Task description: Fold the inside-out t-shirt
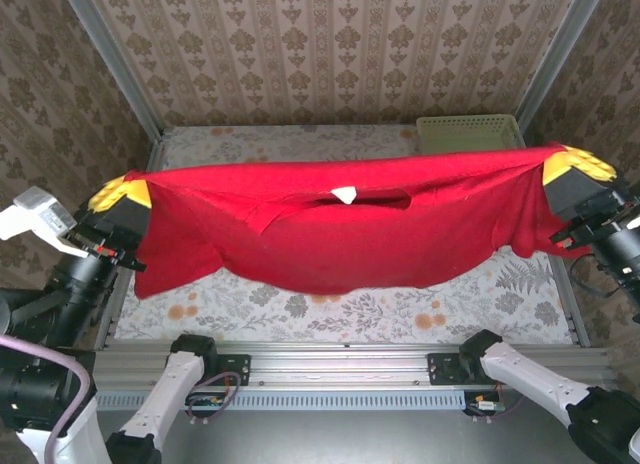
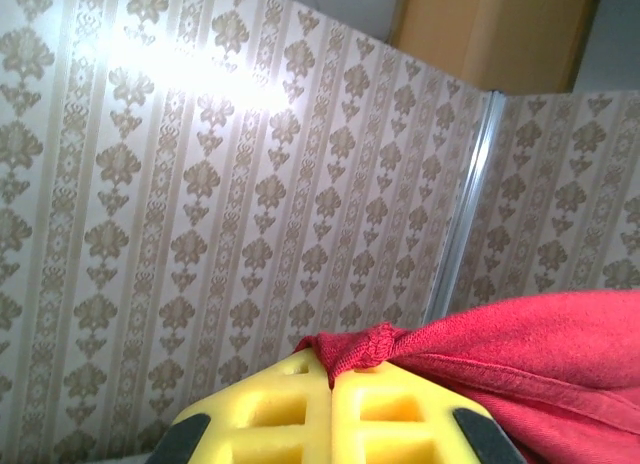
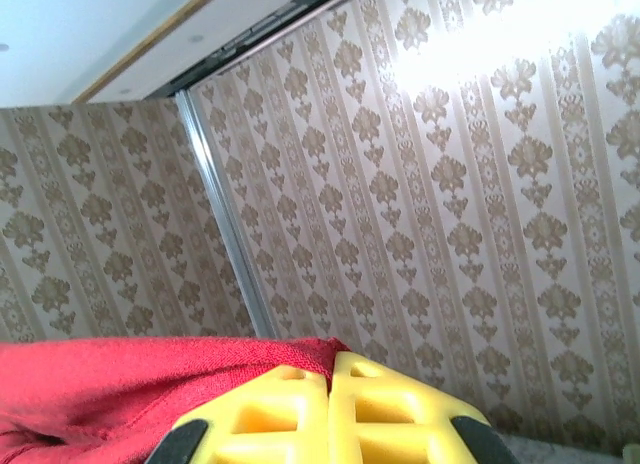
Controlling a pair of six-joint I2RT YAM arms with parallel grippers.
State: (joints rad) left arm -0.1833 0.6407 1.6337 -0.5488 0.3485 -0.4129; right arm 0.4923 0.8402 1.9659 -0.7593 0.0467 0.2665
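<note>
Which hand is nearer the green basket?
The right hand, pinching one end of the shirt close beside the basket at the far right corner. The left hand holds the other end, on the opposite side, well away from it.

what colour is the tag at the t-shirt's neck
White. The tag sits on the red t-shirt, clearest in the top external view.

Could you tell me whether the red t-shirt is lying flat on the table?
No, the t-shirt hangs stretched between the left gripper and right gripper.
</note>
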